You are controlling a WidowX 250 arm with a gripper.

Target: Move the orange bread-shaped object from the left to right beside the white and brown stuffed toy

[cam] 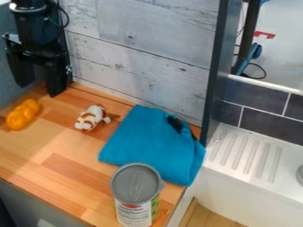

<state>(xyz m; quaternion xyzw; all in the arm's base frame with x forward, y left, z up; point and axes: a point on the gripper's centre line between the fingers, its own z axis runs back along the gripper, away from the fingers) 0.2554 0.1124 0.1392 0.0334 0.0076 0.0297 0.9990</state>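
tool [39, 89] open wide, with nothing seen in its grasp, hangs up and left of the plush toy [90, 119], while the nearer orange toy bread [22, 115] lies left of the plush toy, camera-side of the tool, its long axis slanting up rightward.

the black robot arm [36, 24] is cut off by the top edge, a gray round object [300, 175] by the right. small print on the can [135, 213] and details of the brown-and-white toy [91, 118] are too blurred to tell.
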